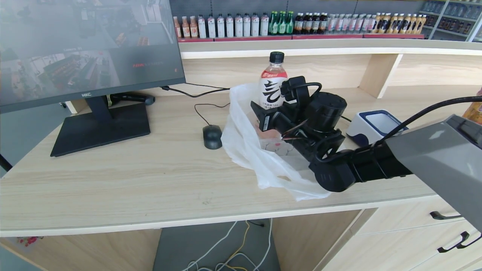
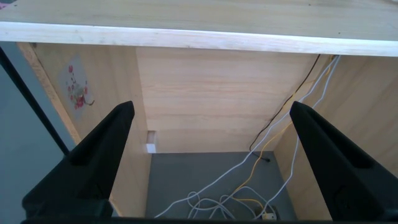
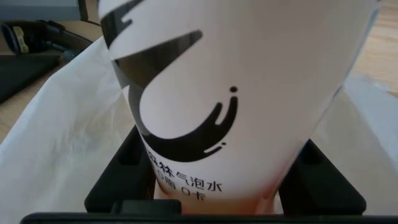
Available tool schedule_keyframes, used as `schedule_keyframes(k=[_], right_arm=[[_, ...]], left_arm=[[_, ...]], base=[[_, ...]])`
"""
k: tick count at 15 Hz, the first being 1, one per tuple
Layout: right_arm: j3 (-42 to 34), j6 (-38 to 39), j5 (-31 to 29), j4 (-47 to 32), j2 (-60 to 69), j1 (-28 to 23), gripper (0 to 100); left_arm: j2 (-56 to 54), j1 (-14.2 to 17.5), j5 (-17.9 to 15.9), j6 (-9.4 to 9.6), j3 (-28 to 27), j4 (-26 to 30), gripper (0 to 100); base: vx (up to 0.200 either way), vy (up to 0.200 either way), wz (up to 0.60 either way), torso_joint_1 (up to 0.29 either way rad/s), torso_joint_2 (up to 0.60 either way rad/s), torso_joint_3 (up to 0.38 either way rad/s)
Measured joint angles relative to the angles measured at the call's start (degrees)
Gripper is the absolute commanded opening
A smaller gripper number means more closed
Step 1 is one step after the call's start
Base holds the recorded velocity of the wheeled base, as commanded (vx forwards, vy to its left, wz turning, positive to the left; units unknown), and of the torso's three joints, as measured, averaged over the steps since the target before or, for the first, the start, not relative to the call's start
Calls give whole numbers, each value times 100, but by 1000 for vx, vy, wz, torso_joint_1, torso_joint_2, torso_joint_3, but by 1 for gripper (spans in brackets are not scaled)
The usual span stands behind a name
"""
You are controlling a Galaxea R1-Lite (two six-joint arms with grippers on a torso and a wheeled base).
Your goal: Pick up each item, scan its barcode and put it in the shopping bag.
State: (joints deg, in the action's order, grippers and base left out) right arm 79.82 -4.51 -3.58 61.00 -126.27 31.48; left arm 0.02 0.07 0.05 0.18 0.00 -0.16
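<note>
A drink bottle (image 1: 272,82) with a black cap and a white label stands upright in my right gripper (image 1: 268,118), which is shut on its lower part inside the open mouth of the white plastic shopping bag (image 1: 256,150). Close up, the bottle's label (image 3: 230,93) sits between the black fingers (image 3: 124,168), with the bag (image 3: 56,124) behind it. My left gripper (image 2: 208,162) hangs open below the counter edge, with nothing between its fingers (image 2: 102,149). The white and blue barcode scanner (image 1: 376,126) stands on the counter to the right of the bag.
A monitor (image 1: 86,49) on a black stand occupies the counter's left. A black mouse (image 1: 212,136) lies just left of the bag, its cable running back. Beneath the counter, loose cables (image 2: 249,186) hang. Drawers (image 1: 433,233) sit lower right. A shelf of bottles (image 1: 301,22) lines the back.
</note>
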Motion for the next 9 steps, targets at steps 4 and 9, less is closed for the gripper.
schedule_keyframes(k=[4, 9], right_arm=[[-282, -5, 0, 184, 39, 0, 0], [-351, 77, -2, 178, 66, -9, 100]], left_arm=[[0, 2, 2, 0, 0, 0, 100], [0, -2, 2, 0, 0, 0, 100]], base=[[0, 0, 0, 0, 0, 0], [0, 0, 0, 0, 0, 0]])
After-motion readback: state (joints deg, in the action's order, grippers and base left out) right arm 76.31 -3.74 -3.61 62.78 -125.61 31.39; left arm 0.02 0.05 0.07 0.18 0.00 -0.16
